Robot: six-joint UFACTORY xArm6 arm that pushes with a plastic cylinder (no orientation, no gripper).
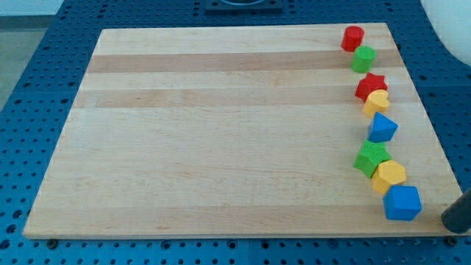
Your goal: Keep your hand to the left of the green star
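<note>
Along the view's right edge of the wooden worktop [221, 132], the blocks form a column. Low in it sits the green star [372, 157], touching the yellow block [388, 176] below and just under the blue block [382, 128]. My tip [450, 221] shows at bottom right, beyond the blue cube [402, 202]; it carries no fingers.

Dark matte rod, rounded end [450, 222], cut by frame edge.

Only the dark rounded end of my tip [455, 222] shows, low at the view's bottom right corner, its rod cut off by the view's right edge.
</note>
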